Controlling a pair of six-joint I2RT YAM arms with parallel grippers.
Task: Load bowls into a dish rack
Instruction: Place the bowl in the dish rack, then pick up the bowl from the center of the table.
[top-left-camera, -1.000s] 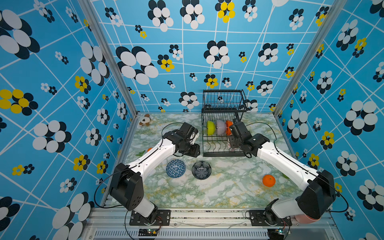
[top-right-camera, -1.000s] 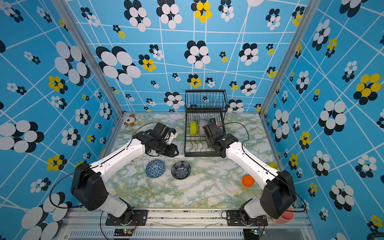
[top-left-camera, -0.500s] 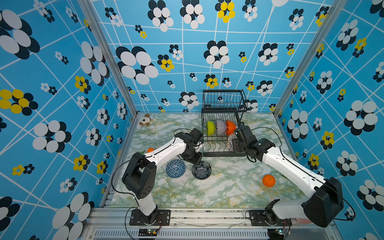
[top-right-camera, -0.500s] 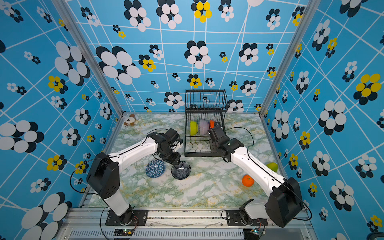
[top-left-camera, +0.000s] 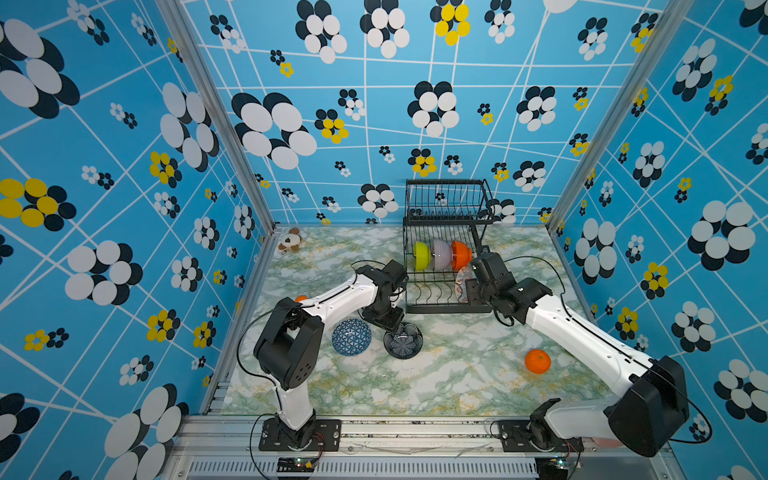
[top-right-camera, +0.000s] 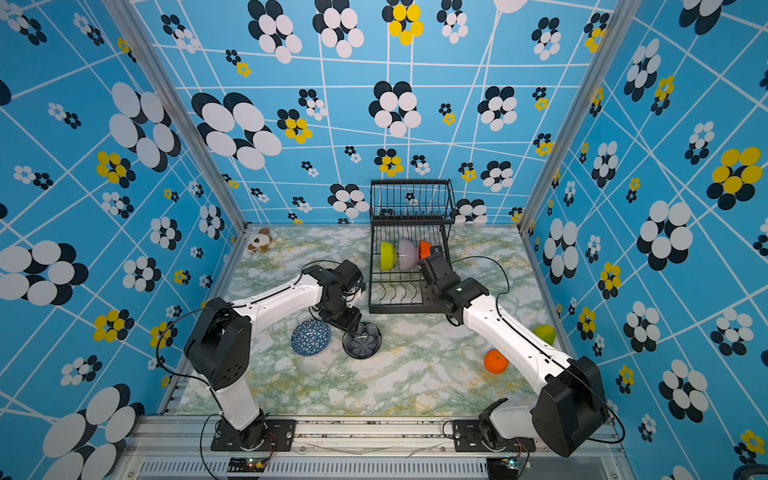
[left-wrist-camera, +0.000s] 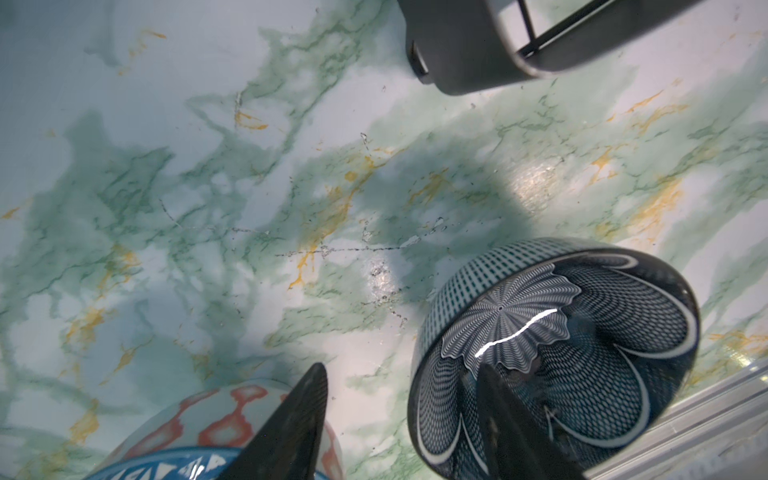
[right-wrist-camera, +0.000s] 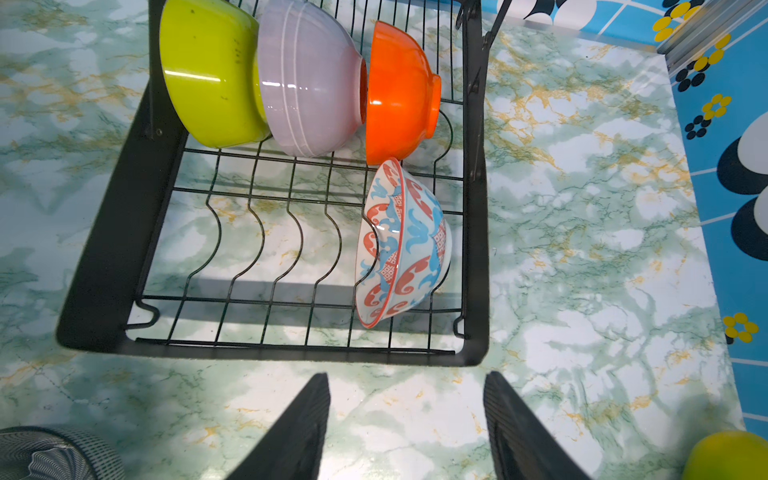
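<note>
Across the counter (top-left-camera: 457, 382) we are moving on: left jaws, apart, dropping astride the black bowl (top-left-camera: 405, 347); right jaws, apart, still at the rack (top-left-camera: 446, 309).

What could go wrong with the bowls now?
1. The left tool is open over the rim of the black bowl, and the blue bowl sits close beside it. Closing might bump the blue one, or the shiny black bowl might slip.
2. The floral bowl stands on edge in the dish rack and looks tilted. A knock from the nearby right tool might tip it over.
</note>
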